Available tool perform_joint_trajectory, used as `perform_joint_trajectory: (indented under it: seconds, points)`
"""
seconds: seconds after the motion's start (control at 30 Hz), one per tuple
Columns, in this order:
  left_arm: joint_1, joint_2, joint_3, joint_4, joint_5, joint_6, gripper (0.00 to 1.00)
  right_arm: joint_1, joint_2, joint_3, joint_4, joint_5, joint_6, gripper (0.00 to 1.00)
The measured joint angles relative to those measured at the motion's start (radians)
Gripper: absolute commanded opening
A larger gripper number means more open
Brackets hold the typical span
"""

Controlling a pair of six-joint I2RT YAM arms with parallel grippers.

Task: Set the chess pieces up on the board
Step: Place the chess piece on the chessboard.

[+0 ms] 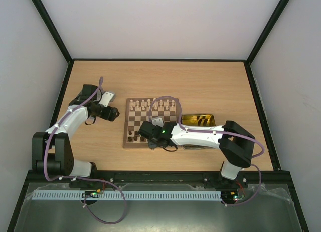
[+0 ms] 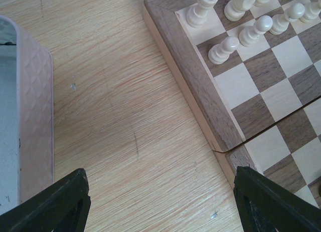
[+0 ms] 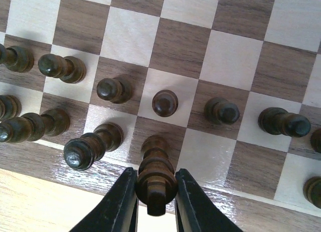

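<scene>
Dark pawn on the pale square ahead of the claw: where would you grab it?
Pinch the pawn by its round head, coming straight down: it stands upright, and other pawns stand close on either side, so a sideways approach might knock them.

Outermost dark chess pieces (image 3: 314, 191), cut off by frame edges

Centre of table (image 1: 210, 81): square checked wooden chessboard (image 1: 136, 121). On its upper rows: pale cream wooden pieces (image 1: 150, 105); lower-left rows: dark brown wooden pieces (image 1: 133, 137). Just right: yellow-lined metal tin (image 1: 184, 120). Upper left: silver tin lid (image 1: 108, 97).
</scene>
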Motion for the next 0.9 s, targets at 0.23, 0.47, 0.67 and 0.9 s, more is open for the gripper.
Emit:
perform_joint_trajectory:
  seconds: [0.23, 0.47, 0.67, 0.9]
  points:
    - [0.0, 0.0, 0.0, 0.0, 0.0, 0.0, 0.79, 0.0, 0.0, 0.003, -0.008, 0.0, 0.0, 0.24]
    - [0.0, 0.0, 0.0, 0.0, 0.0, 0.0, 0.79, 0.0, 0.0, 0.013, -0.011, 0.008, -0.002, 0.27]
    - [0.0, 0.0, 0.0, 0.0, 0.0, 0.0, 0.79, 0.0, 0.0, 0.014, -0.011, 0.008, -0.002, 0.27]
    - [0.0, 0.0, 0.0, 0.0, 0.0, 0.0, 0.79, 0.0, 0.0, 0.027, -0.008, 0.003, -0.002, 0.26]
